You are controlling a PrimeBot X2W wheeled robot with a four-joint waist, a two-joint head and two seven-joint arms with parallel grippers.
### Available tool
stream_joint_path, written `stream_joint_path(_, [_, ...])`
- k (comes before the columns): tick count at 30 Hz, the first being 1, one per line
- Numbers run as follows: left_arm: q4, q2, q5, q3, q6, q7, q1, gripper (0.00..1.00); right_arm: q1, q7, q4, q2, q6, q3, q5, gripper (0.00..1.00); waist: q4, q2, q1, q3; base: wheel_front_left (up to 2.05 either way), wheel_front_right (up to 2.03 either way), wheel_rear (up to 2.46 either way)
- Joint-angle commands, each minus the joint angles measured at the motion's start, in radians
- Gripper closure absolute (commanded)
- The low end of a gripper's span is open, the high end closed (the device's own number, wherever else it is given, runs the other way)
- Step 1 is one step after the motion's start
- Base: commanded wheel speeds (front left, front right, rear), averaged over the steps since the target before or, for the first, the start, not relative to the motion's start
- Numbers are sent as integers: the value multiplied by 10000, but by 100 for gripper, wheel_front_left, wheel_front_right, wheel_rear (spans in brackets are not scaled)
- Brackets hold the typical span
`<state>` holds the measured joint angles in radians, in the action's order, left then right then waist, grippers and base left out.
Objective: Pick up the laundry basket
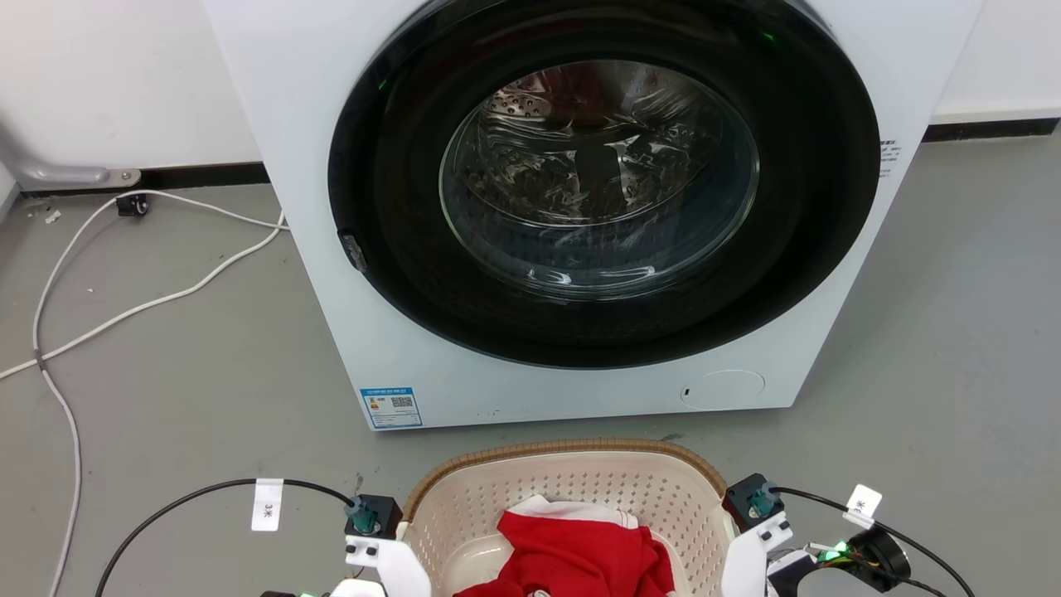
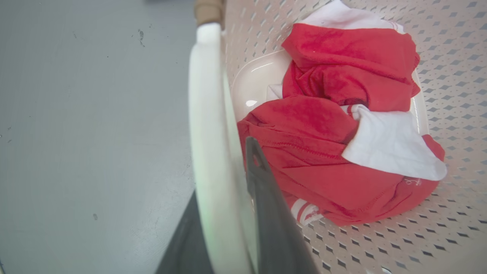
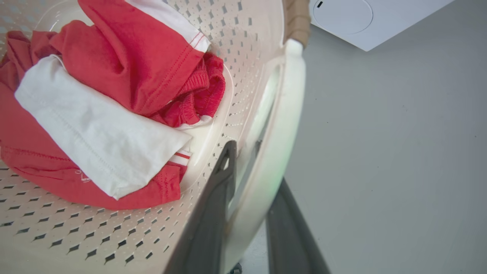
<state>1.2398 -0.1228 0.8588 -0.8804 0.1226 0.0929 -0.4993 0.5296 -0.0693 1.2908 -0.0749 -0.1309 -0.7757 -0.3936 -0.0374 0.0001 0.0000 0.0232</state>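
Note:
The laundry basket (image 1: 564,448) is cream and perforated with a brown woven-look rim, and sits on the grey floor just in front of the washing machine. Red and white clothes (image 1: 580,554) lie inside it. In the left wrist view, my left gripper (image 2: 224,171) is shut on the basket's white side handle (image 2: 207,114), one finger inside the wall and one outside. My right gripper (image 3: 257,163) is shut the same way on the opposite white handle (image 3: 290,114). In the head view both wrists flank the basket, the left wrist (image 1: 370,518) and the right wrist (image 1: 756,502).
A white front-loading washing machine (image 1: 331,249) with its round dark door shut stands close behind the basket. White cables (image 1: 124,308) trail over the floor at the left. Black cables loop from both wrists. Open grey floor lies to either side.

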Motion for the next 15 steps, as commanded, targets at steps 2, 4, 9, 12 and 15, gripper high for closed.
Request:
stream_joint_path(2, [-38, 25, 37, -111, 128, -73, -115, 100, 122, 90, -50, -67, 3, -105, -40, 100, -2, -1, 0, -7, 0, 0, 0])
stream_joint_path(4, [-24, 22, 107, -156, 128, -87, -135, 100, 143, 102, -50, -80, 3, -155, -100, 100, -2, -1, 0, -10, 0, 0, 0])
stream_joint_path(9, [8, 12, 233, -282, 128, -138, -167, 100, 147, 101, -48, -95, 5, -282, -201, 100, 1, -1, 0, -20, 0, 0, 0])
stream_joint_path(12, [25, 13, 319, -368, 128, -159, -194, 100, 154, 78, -48, -99, 5, -353, -269, 100, 2, -1, 0, -33, 0, 0, 0])
stream_joint_path(15, [34, 14, 383, -439, 128, -162, -212, 100, 175, 62, -48, -108, 3, -415, -338, 100, 6, -1, 0, -52, 0, 0, 0])
